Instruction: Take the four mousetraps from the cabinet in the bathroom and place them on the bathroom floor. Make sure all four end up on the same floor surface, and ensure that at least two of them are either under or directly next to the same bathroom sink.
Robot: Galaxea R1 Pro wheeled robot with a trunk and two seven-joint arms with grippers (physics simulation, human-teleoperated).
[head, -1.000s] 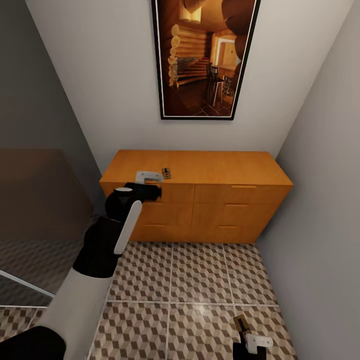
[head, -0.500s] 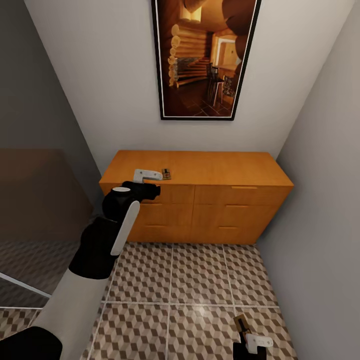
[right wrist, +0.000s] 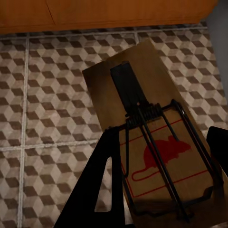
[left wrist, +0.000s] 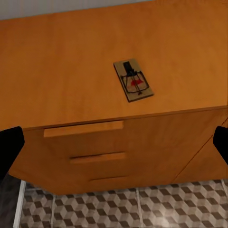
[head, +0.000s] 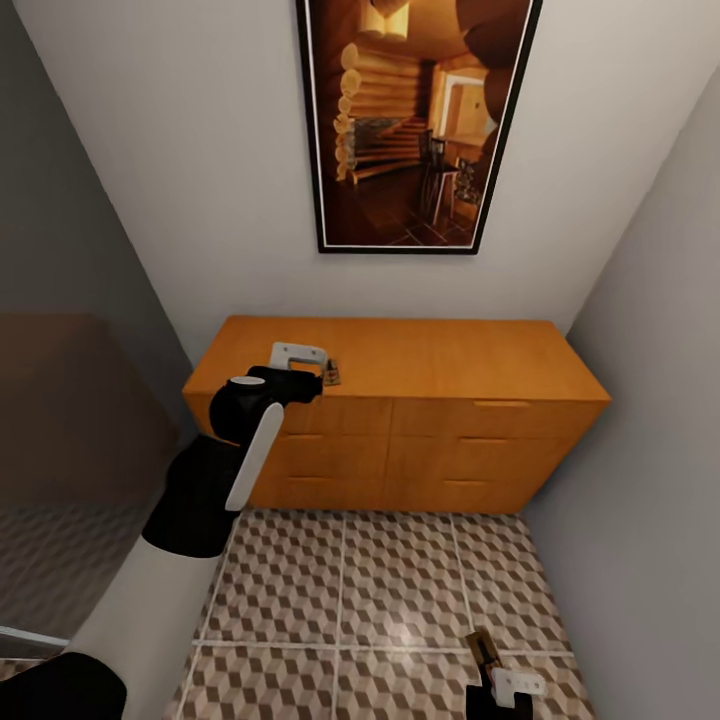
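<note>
In a narrow tiled bathroom corner, we are rolling closer to the cabinet; left gripper jaws wide above one mousetrap, right gripper holding another mousetrap.

cabinet: orange-brown | floor: brown-beige-white cubes | mousetrap: tan, red mouse print

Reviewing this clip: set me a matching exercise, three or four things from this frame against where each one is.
Things:
1. mousetrap on the cabinet
2. held mousetrap
3. framed picture
4. left gripper

Places:
A. on the wall above the cabinet
B. over the cabinet top, near the front edge
C. in the right gripper, above the tiled floor
D. lying flat on the cabinet top

Pairs: 1-D, 2-C, 3-A, 4-B
</note>
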